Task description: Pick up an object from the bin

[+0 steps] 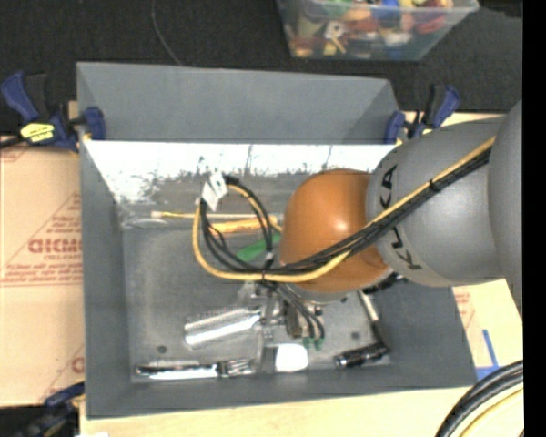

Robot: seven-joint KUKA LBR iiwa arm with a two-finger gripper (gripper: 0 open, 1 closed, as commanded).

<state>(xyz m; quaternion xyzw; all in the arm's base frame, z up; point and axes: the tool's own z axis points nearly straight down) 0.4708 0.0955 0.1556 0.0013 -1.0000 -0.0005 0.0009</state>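
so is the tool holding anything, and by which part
Cannot be told: the tool is low beside a silvery tube and a white lump, and no hold on either is visible.

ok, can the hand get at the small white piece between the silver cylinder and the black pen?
Probably yes. The hand sits right next to the white piece, whose top lies bare. The silver cylinder and black pen lie off to either side.
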